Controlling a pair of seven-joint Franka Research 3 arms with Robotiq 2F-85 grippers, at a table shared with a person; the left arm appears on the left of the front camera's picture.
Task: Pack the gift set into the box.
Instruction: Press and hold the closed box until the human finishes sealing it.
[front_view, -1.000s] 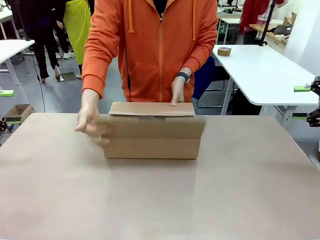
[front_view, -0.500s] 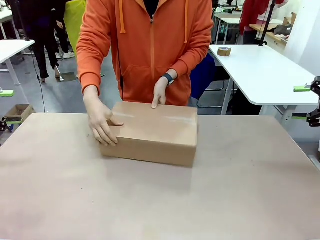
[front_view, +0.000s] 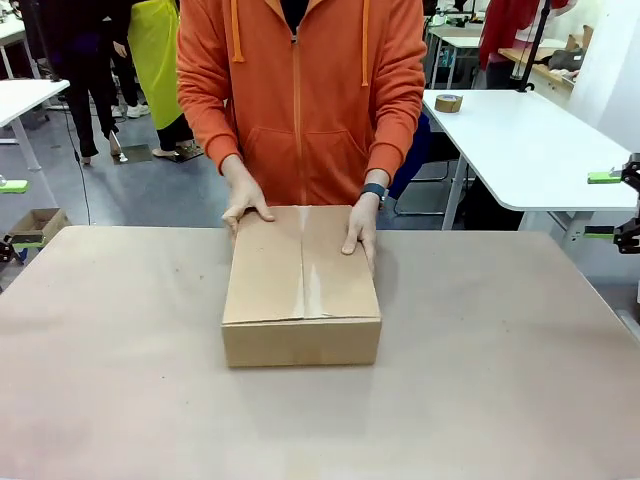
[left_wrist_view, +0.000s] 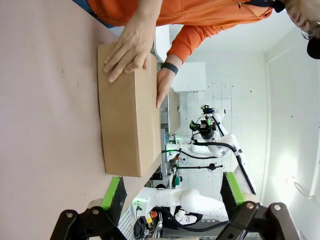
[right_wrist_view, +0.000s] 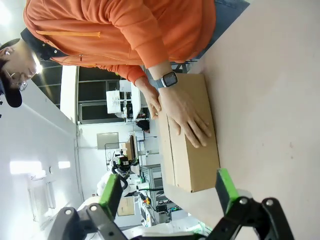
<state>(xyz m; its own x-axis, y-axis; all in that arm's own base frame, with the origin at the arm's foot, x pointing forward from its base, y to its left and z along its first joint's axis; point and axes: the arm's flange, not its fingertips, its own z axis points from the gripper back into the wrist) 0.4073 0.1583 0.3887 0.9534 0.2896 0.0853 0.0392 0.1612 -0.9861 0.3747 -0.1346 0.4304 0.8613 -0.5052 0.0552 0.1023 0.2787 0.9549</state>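
Observation:
The box (front_view: 300, 285) lies shut on the middle of the table, its short end facing me and its centre seam running away towards the person. The person in orange rests both hands (front_view: 245, 205) on the box's far corners. The gift set is hidden. In the left wrist view the box (left_wrist_view: 127, 115) lies ahead of my left gripper (left_wrist_view: 172, 192), which is open, holds nothing and is well short of the box. In the right wrist view my right gripper (right_wrist_view: 168, 190) is open too, apart from the box (right_wrist_view: 190, 145).
The brown table top (front_view: 120, 380) is bare around the box. A white table (front_view: 530, 150) with a tape roll (front_view: 448, 102) stands at the back right. A far smaller carton (front_view: 35, 225) sits off the table at the left.
The person has closed the box, turned it from crosswise to lengthwise and drawn it a little nearer. Both hands have moved onto its far corners.

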